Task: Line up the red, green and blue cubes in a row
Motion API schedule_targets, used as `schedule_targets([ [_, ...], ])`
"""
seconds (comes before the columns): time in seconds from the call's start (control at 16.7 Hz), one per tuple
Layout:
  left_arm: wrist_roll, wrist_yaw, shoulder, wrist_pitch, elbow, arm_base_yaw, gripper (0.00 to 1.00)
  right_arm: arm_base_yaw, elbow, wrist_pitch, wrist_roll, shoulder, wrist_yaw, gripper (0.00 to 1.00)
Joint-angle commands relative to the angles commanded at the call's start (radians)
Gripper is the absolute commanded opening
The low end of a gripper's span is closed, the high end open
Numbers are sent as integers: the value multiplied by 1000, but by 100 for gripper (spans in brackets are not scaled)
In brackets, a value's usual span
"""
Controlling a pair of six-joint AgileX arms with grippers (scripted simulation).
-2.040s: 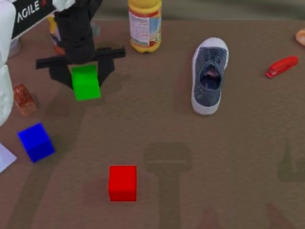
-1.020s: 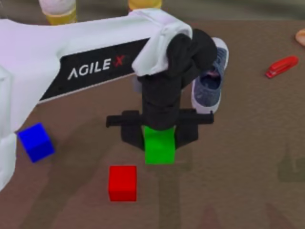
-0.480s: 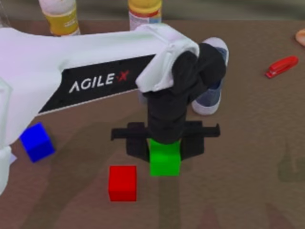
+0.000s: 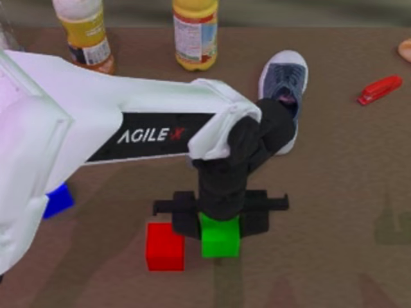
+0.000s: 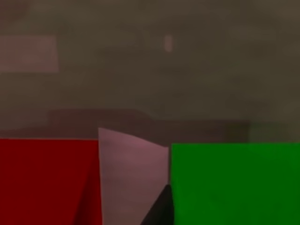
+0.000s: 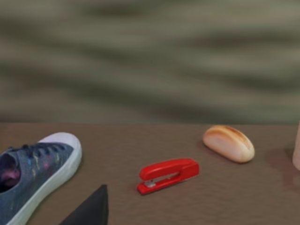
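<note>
The left arm reaches across the brown tabletop (image 4: 334, 192) from the top view's left side. Its left gripper (image 4: 220, 221) stands at 6 o'clock of the tabletop's centre, pointing straight down. The jaws are clenched on the bright green matte cube (image 4: 220, 236), with one black finger on each side of it. Whether the cube rests on the tabletop or hangs just above it cannot be told.

The bright red matte cube (image 4: 165, 246) sits just beside the green cube, at its 9 o'clock. In the left wrist view, the red cube (image 5: 47, 180) and the green cube (image 5: 234, 183) stand side by side with a narrow gap between them, top edges roughly level.

The deep blue matte cube (image 4: 59, 200) lies well apart from the pair, at 10 o'clock of the red cube, mostly hidden under the white arm.

The right gripper is out of the top view. In the right wrist view only a dark fingertip shows, so the state of its jaws cannot be told.

Other items: a grey-blue canvas sneaker with white sole (image 4: 282, 83) at 1 o'clock of the green cube, a slim red stapler (image 4: 379, 90) at 2 o'clock, a golden bread roll (image 6: 228, 143) beyond the stapler, and two yellow labelled bottles (image 4: 195, 32) along the far edge.
</note>
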Motion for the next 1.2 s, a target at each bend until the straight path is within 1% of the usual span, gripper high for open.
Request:
schedule_targets([
  [0.12,0,0,0,0,0,0,0,0,0,0,0,0,0,100],
  [0.9,0,0,0,0,0,0,98,0,0,0,0,0,0,100],
  [0.96,0,0,0,0,0,0,100,0,0,0,0,0,0,100],
  [1.2,0,0,0,0,0,0,100,0,0,0,0,0,0,100],
])
